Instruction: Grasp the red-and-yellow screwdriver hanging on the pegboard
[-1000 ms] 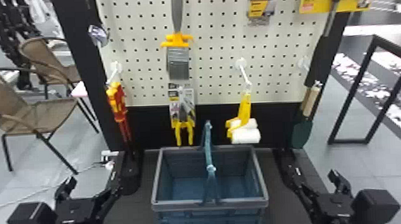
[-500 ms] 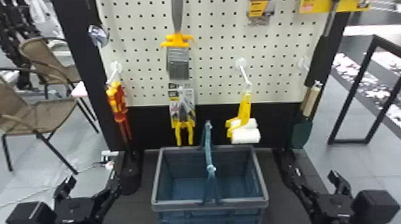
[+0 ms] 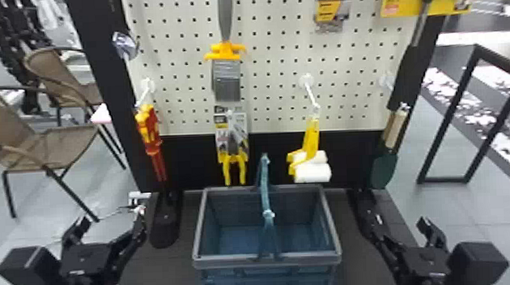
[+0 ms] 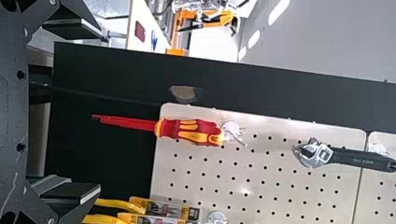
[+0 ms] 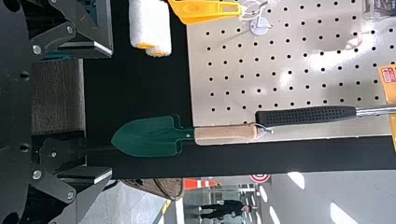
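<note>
The screwdriver (image 4: 189, 132) is coloured red, with yellow patches on its handle. The pegboard (image 3: 272, 70) is seen as cream, dotted with a regular grid of dark holes. The basket (image 3: 266, 258) is coloured grey-blue. The trowel (image 5: 149, 136) is painted dark green, and the roller (image 3: 312, 172) is covered in white.

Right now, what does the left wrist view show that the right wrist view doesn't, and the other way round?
Left wrist view, not the right: the red-and-yellow screwdriver hanging from its hook, and a wrench. Right wrist view, not the left: a green trowel, a paint roller and a black-handled hammer. Both: the white pegboard, framed by the open fingers of the left gripper or the right gripper.
</note>
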